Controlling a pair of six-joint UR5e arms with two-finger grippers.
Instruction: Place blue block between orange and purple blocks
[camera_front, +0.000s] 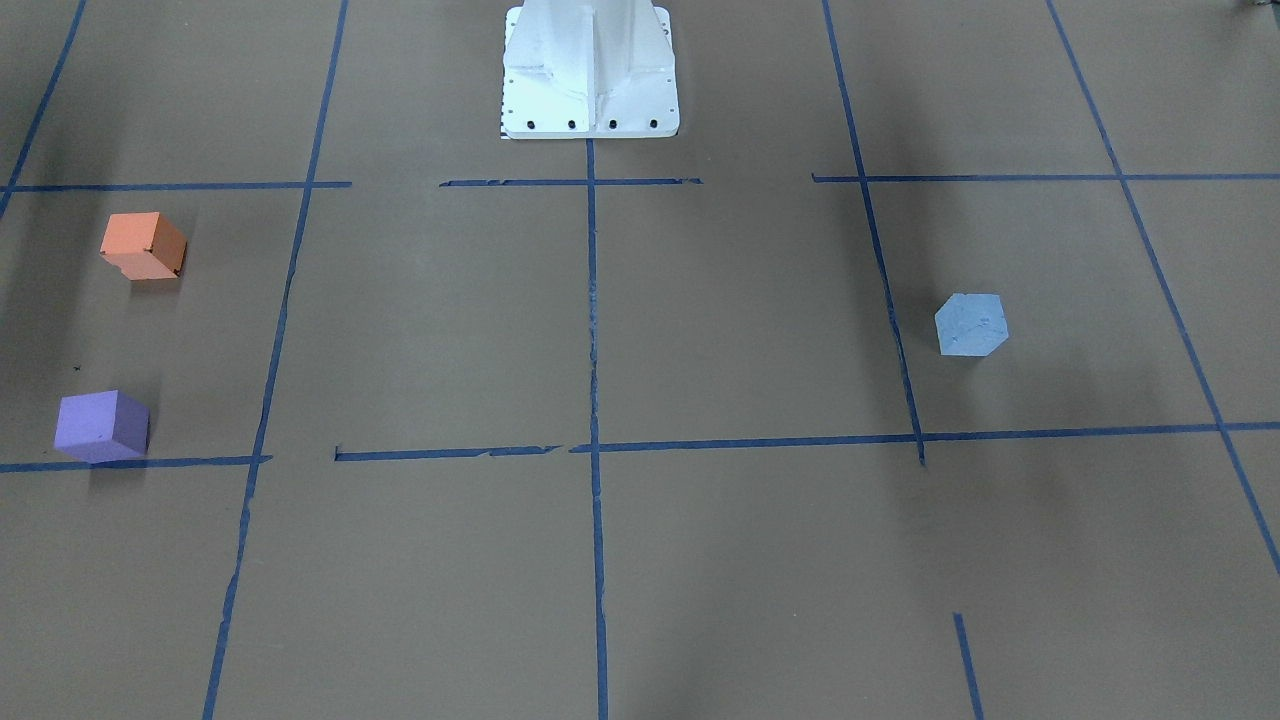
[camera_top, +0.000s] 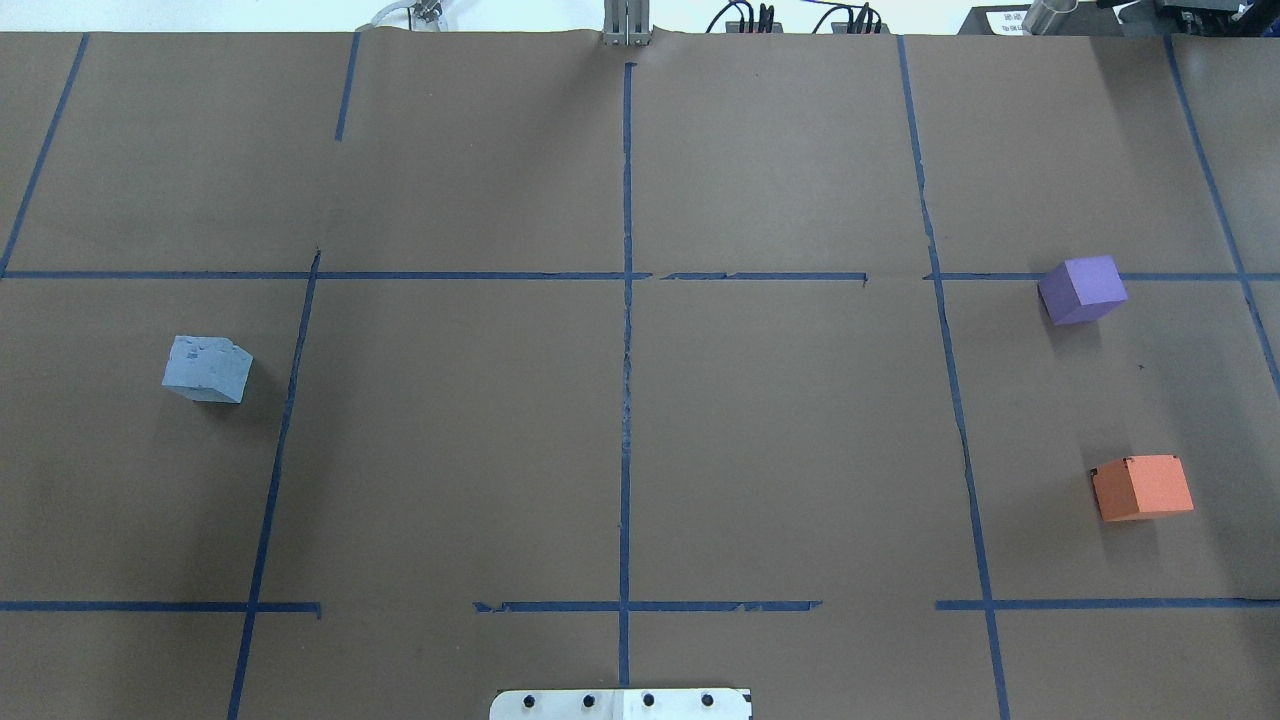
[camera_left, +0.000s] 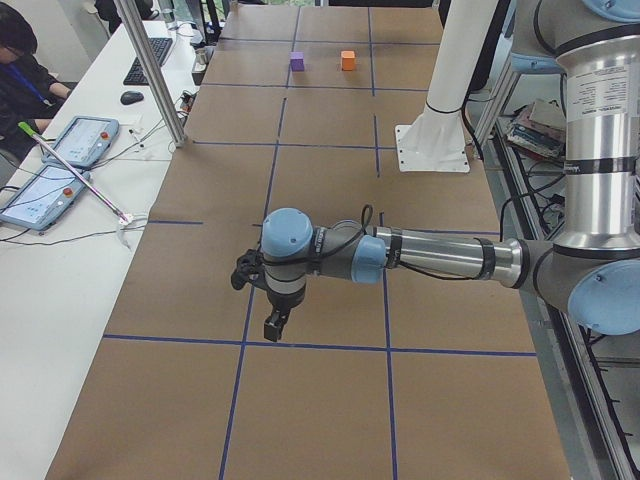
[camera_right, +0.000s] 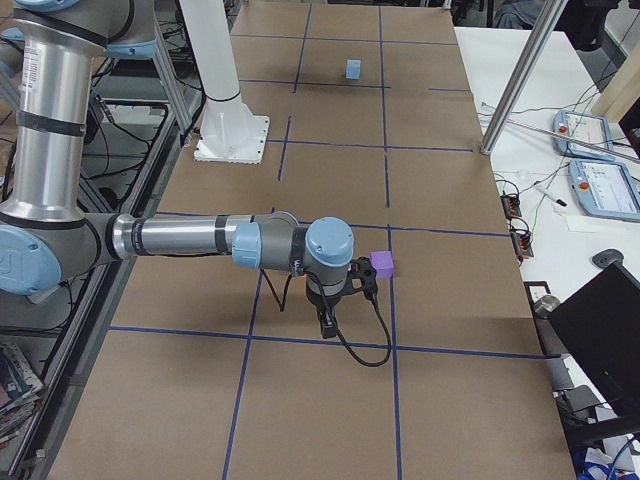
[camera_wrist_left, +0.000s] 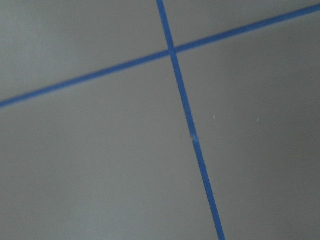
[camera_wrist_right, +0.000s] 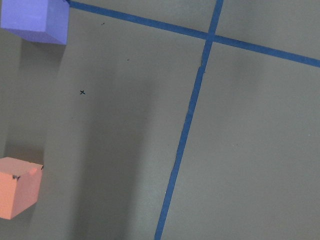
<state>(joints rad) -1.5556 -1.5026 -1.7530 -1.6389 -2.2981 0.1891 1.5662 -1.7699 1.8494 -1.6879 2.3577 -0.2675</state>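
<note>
The light blue block sits alone on the robot's left side of the table; it also shows in the overhead view and far off in the exterior right view. The orange block and the purple block sit apart on the robot's right side, and both show in the right wrist view: orange, purple. The left gripper hangs above the table and shows only in the exterior left view. The right gripper hangs next to the purple block. I cannot tell if either is open.
The white robot pedestal stands at the table's middle edge. Blue tape lines grid the brown table. A side desk with tablets and a metal post runs along the far edge. The left wrist view shows only a tape cross.
</note>
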